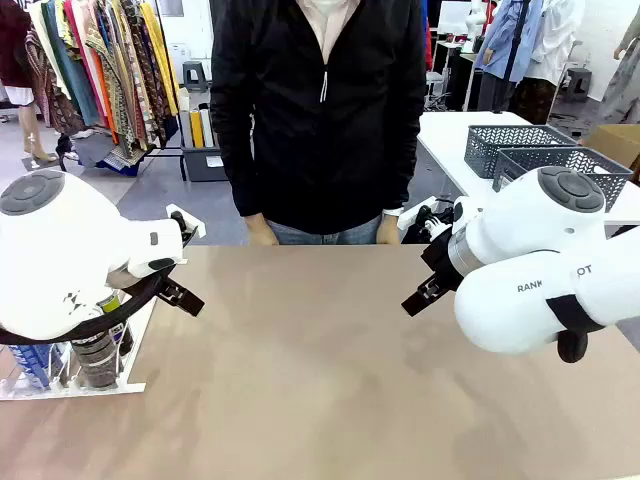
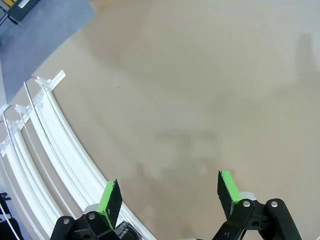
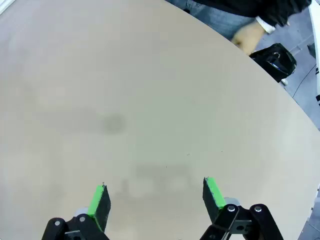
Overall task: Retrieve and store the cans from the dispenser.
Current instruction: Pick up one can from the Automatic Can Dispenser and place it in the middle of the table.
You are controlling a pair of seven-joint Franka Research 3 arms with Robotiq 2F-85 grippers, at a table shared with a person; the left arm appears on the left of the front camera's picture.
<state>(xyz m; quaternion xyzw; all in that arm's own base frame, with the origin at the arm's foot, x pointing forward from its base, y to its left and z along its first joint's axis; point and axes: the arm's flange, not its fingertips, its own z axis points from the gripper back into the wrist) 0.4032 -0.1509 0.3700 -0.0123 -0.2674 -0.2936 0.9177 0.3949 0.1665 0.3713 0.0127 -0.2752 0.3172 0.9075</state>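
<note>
My left end effector (image 2: 169, 194) hangs with its jaws wide and nothing between them. It is over bare bench (image 2: 200, 90), just beside the dispenser (image 2: 45, 127), whose lanes look bare at the clear stops. My right end effector (image 3: 156, 196) is likewise spread and empty above the bench.

I judge nothing done yet. The cans (image 1: 98, 357) sit in the dispenser at my left, and none is stored. Two mesh baskets (image 1: 525, 145) stand on another table at far right, well apart from the cans. A person (image 1: 320, 110) stands at the far edge, hands (image 1: 262, 232) by the rim. My own left arm partly blocks my view of the cans.
</note>
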